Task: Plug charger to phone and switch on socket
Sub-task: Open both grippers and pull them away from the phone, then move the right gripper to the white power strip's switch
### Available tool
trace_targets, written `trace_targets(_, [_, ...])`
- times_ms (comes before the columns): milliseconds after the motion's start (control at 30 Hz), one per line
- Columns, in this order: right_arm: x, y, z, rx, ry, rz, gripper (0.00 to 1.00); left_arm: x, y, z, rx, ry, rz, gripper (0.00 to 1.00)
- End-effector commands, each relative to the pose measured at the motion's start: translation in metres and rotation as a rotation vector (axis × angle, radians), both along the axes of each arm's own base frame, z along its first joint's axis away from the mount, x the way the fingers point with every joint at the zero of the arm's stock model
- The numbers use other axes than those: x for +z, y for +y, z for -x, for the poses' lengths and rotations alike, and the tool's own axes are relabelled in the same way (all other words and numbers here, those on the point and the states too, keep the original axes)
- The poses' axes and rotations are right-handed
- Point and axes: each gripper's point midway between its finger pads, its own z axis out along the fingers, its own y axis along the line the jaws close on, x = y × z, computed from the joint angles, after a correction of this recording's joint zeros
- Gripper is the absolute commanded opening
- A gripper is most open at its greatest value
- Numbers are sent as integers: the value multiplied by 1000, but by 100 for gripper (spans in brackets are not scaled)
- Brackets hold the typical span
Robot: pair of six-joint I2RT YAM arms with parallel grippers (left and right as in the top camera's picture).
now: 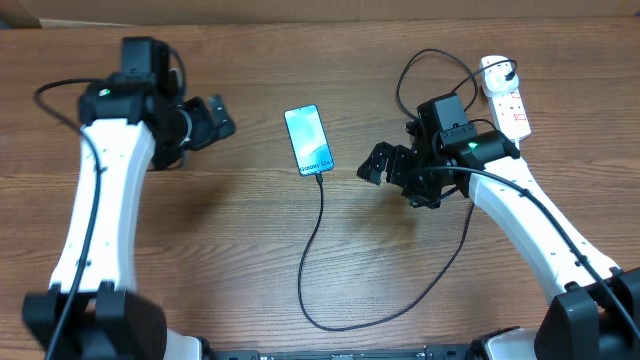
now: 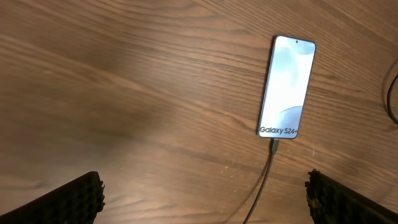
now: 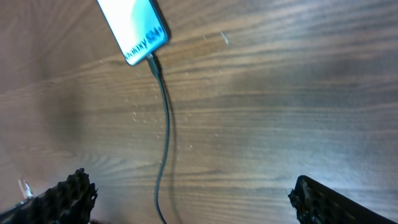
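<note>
The phone (image 1: pixel 309 139) lies flat mid-table with its blue screen lit; it also shows in the left wrist view as the phone (image 2: pixel 286 87) and in the right wrist view as the phone (image 3: pixel 133 28). The charger (image 1: pixel 318 240), a thin black cable, sits with its tip in the phone's near end and loops toward the right arm. The charger (image 2: pixel 266 173) and charger (image 3: pixel 163 124) run from the phone along the table. The white socket (image 1: pixel 505 98) lies at the back right with a black plug in it. My left gripper (image 1: pixel 212 120) stands open left of the phone. My right gripper (image 1: pixel 385 165) stands open right of it.
A cardboard edge (image 1: pixel 300 10) runs along the back of the wooden table (image 1: pixel 200 240). The cable's far loop (image 1: pixel 430 75) curls behind the right wrist toward the socket.
</note>
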Motion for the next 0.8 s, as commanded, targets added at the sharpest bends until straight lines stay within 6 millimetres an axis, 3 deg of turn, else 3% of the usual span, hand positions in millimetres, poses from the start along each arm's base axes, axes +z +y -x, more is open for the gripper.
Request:
trace_targets(0, [8, -1, -1, 15, -20, 0, 100, 23, 17, 12, 11, -53, -77, 100])
trace_targets(133, [7, -2, 2, 15, -5, 4, 100, 25, 19, 19, 18, -45, -94, 100])
trace_targets(767, [7, -2, 4, 14, 5, -2, 100, 21, 20, 11, 18, -53, -94, 100])
